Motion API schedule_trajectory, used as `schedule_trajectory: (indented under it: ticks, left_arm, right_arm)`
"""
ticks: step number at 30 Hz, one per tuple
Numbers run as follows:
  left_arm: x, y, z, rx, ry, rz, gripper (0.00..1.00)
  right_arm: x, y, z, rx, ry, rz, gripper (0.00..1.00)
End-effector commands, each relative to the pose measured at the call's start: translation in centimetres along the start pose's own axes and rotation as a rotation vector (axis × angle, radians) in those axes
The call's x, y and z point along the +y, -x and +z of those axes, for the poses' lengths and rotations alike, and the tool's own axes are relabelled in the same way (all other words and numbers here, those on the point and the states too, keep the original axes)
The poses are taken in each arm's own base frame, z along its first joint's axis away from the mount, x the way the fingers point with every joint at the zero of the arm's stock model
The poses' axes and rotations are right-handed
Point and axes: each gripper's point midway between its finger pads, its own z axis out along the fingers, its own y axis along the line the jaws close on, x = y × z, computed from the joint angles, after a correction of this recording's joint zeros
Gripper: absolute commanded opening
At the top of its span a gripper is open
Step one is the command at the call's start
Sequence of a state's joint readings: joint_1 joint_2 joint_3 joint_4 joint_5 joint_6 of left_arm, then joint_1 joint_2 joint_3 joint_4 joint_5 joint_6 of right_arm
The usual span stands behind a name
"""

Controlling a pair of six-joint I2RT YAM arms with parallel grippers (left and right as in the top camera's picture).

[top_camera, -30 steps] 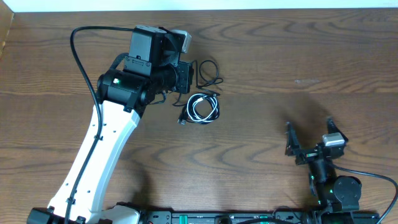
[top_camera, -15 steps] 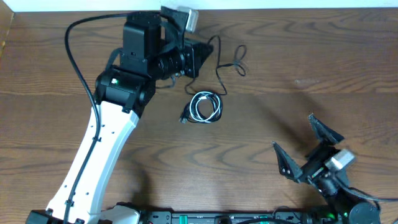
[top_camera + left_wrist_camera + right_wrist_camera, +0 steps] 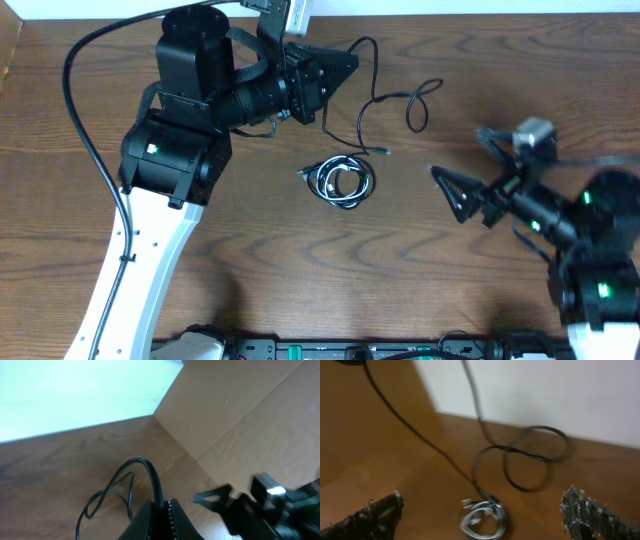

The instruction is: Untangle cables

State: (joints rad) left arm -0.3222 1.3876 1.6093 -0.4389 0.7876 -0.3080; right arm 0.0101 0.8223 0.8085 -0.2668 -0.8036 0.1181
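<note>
Left pincer (image 3: 345, 63) clamped, seemingly raised; right pincer (image 3: 462, 165) gaping wide.

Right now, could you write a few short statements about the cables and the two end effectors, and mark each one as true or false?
1. The left end effector is shut on a black cable. True.
2. The right end effector grips the coil. False: it holds nothing, and the coil lies on the table, apart from it.
3. The coil contains a white cable. True.
4. Both end effectors are shut. False: only the left one is shut; the right one is wide open.
</note>
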Motion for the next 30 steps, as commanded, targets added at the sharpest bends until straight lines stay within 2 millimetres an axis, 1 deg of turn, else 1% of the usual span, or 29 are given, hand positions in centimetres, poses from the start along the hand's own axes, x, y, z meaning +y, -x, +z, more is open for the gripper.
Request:
schedule_trajectory:
  ticks: [1, 2, 4, 5, 8, 10, 11, 12, 14, 15, 16, 17, 19, 20, 21, 22, 24, 26, 27, 28, 29, 30]
  left_arm:
    - [-0.8, 0.2, -0.4, 0.005, -0.024, -0.004, 0.07]
    - [-0.8, 0.0, -0.4, 0.01, -0.022, -0.009, 0.07]
    - [-0.7, -0.1, -0.4, 0.016, -0.02, -0.011, 0.07]
    - [-0.6, -0.3, -0.4, 0.024, -0.016, -0.015, 0.08]
    - [-0.3, -1.3, -0.4, 0.058, -0.004, -0.01, 0.07]
    - [-0.1, -1.8, -0.4, 0.076, 0.002, -0.005, 0.08]
    - [-0.1, -1.9, -0.4, 0.082, 0.004, -0.009, 0.07]
    - [0.0, -2.1, -0.4, 0.086, 0.005, -0.014, 0.08]
    - [0.0, -2.2, -0.4, 0.091, 0.006, -0.017, 0.08]
    - [0.0, -2.3, -0.4, 0.096, 0.008, -0.023, 0.08]
    - [0.1, -2.4, -0.4, 0.099, 0.009, -0.025, 0.07]
    - [0.1, -2.4, -0.4, 0.099, 0.01, -0.026, 0.07]
    - [0.1, -2.4, -0.4, 0.099, 0.01, -0.026, 0.07]
    - [0.1, -2.4, -0.4, 0.099, 0.01, -0.026, 0.07]
    - [0.1, -2.4, -0.4, 0.1, 0.01, -0.026, 0.07]
    - [0.1, -2.5, -0.4, 0.101, 0.01, -0.028, 0.08]
    - [0.1, -2.5, -0.4, 0.102, 0.011, -0.029, 0.08]
    - [0.1, -2.5, -0.4, 0.102, 0.011, -0.029, 0.07]
    - [0.1, -2.5, -0.4, 0.102, 0.011, -0.029, 0.07]
    - [0.1, -2.5, -0.4, 0.103, 0.011, -0.03, 0.07]
    - [0.1, -2.6, -0.5, 0.105, 0.012, -0.031, 0.08]
    - [0.1, -2.6, -0.5, 0.105, 0.012, -0.032, 0.08]
  right_arm:
    - [3.4, -0.9, 1.0, 0.081, 0.321, 0.091, 0.99]
    - [2.2, -1.1, 2.0, 0.093, 0.301, 0.156, 0.99]
    - [0.4, -1.3, 3.3, 0.111, 0.256, 0.284, 0.99]
    - [-0.1, -1.2, 3.7, 0.112, 0.256, 0.322, 0.99]
    - [-0.1, 0.0, 4.5, 0.134, 0.304, 0.4, 0.98]
    - [0.0, 1.5, 4.8, 0.148, 0.32, 0.405, 0.99]
    - [-0.5, 2.3, 5.2, 0.151, 0.287, 0.403, 0.99]
    - [-1.9, 2.8, 5.8, 0.162, 0.186, 0.406, 0.99]
    - [-4.2, 2.3, 6.2, 0.203, 0.006, 0.395, 0.99]
    - [-6.2, 1.3, 6.3, 0.254, -0.163, 0.386, 0.99]
    - [-7.0, 0.6, 6.4, 0.286, -0.243, 0.384, 0.99]
    - [-7.3, -0.1, 6.7, 0.313, -0.284, 0.378, 0.99]
    - [-7.0, -1.3, 7.8, 0.356, -0.309, 0.37, 0.99]
    - [-7.1, -2.3, 8.4, 0.381, -0.341, 0.38, 0.99]
    - [-7.8, -3.2, 9.0, 0.397, -0.406, 0.406, 0.96]
    - [-8.0, -3.4, 9.3, 0.4, -0.417, 0.402, 0.93]
    - [-8.1, -3.8, 10.4, 0.405, -0.405, 0.395, 0.8]
    - [-8.4, -4.2, 11.3, 0.406, -0.402, 0.39, 0.77]
    - [-8.6, -4.3, 11.8, 0.406, -0.399, 0.387, 0.73]
    - [-8.7, -4.4, 12.1, 0.404, -0.397, 0.385, 0.68]
    - [-8.9, -4.5, 12.5, 0.403, -0.395, 0.384, 0.57]
    - [-9.0, -4.7, 12.8, 0.403, -0.392, 0.382, 0.53]
